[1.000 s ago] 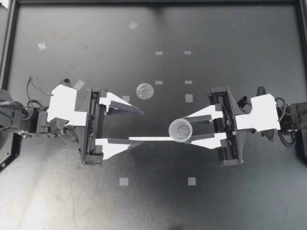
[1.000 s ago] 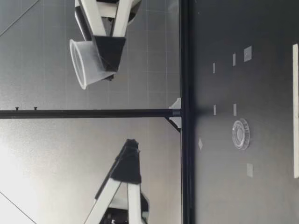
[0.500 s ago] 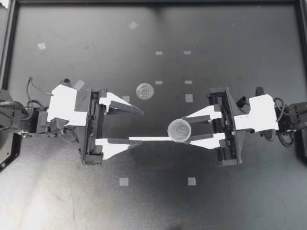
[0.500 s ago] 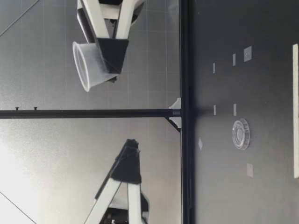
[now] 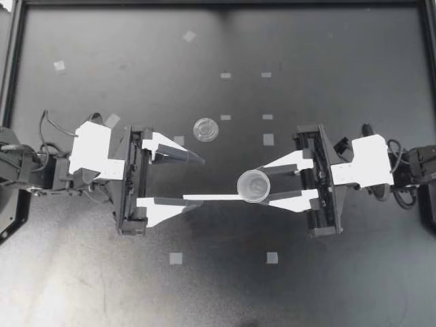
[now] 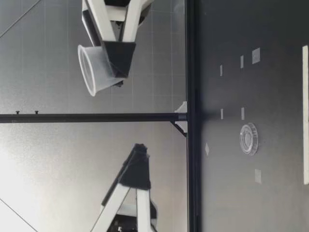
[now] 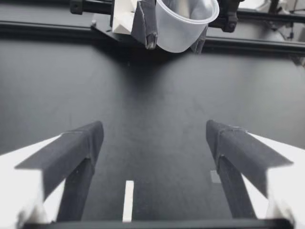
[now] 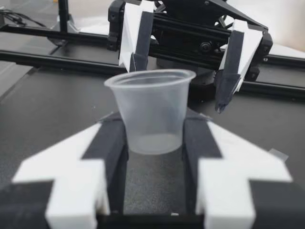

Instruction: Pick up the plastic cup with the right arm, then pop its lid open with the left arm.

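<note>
Well above the black table (image 5: 340, 286), my right gripper (image 5: 264, 184) clamps a clear plastic cup (image 5: 253, 184) upright between both fingers. Over the last second it has sunk slightly and edged toward my left gripper (image 5: 201, 181), whose fingers are spread wide and empty. A round lid (image 5: 206, 129) lies flat on the table.

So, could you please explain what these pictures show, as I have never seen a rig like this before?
These are two robot arms at a dark table, each ending in a two-fingered gripper. One picture looks straight down, one looks across from table height, and two come from cameras on the wrists. The right gripper is shut on a small clear plastic cup, held mouth up above the table. The left gripper is open and empty. A clear round lid lies on the table.
</note>
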Robot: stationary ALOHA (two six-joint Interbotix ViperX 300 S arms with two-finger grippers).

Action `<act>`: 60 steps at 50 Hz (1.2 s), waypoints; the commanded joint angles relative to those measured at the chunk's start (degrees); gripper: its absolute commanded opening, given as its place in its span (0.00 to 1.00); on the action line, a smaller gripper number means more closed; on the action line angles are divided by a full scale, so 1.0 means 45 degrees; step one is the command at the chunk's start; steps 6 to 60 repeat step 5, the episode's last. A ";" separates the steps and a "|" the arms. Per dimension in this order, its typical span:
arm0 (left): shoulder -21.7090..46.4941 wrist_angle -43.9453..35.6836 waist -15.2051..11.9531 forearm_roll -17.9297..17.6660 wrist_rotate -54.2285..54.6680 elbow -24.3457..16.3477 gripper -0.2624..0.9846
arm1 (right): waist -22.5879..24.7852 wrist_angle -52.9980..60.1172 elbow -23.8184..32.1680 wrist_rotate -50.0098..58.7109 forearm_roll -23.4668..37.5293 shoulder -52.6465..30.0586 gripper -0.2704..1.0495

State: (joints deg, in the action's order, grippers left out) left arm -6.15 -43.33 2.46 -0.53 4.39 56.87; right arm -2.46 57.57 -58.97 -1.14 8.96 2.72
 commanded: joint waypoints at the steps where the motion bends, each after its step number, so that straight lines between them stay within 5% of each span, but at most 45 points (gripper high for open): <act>1: -0.0098 -0.0078 0.0000 -0.0020 0.0020 -0.0254 0.83 | 0.0039 0.0098 0.0234 0.0020 -0.0020 0.0098 0.48; 60: -0.0098 -0.0098 0.0000 -0.0020 0.0020 -0.0254 0.83 | 0.0039 0.0098 0.0234 0.0020 -0.0020 0.0098 0.48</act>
